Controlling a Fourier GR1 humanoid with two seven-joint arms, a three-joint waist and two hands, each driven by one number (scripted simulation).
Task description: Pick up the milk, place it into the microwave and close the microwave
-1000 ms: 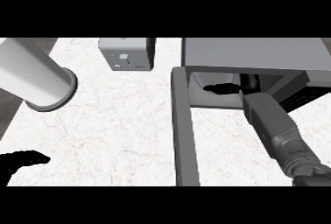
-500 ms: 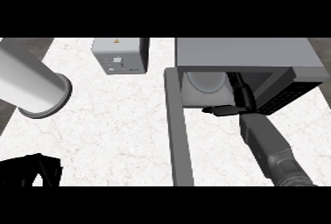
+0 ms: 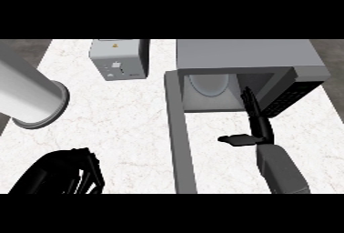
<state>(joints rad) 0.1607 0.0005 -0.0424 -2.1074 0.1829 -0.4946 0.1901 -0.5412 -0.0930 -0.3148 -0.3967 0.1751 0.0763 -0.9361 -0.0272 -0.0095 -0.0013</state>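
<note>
Microwave (image 3: 245, 57) w/ door (image 3: 180, 136) open on counter (image 3: 128, 118); right robot hand (image 3: 252, 120) fingers straight, empty, at its opening; left robot hand (image 3: 67, 175) curled, holding nothing.

I see it all from one view, my head, looking steeply down on the surface (image 3: 128, 118) from close above. My forearms come in from the lower edge, and the open microwave (image 3: 242, 68) lies toward the upper right, facing me.
</note>
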